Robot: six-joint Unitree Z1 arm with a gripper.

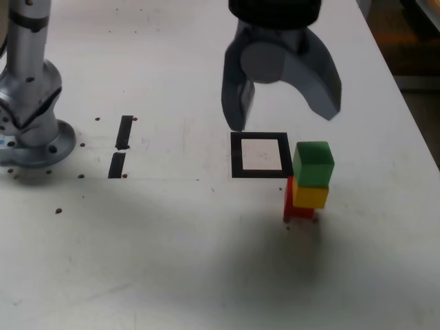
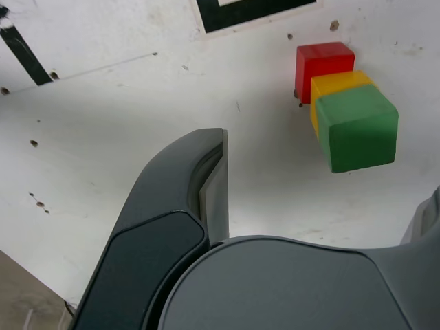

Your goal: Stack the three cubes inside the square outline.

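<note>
My tool hangs released, its two halves spread wide and gripping nothing, above the white worktop on the near side of the square outline. The green cube sits on the yellow cube, which sits on the red cube. That stack stands just outside the outline, at its near corner on the exterior view's right, with the outline bare inside.

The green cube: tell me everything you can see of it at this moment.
The green cube is a small plain block, matte, with slightly rounded edges. It sits upright on top of a stack, resting on the yellow cube, which sits on the red cube. The stack stands on the white table, just outside the square outline, at the exterior view's right of it. The open end effector hangs above, not touching it.
</note>
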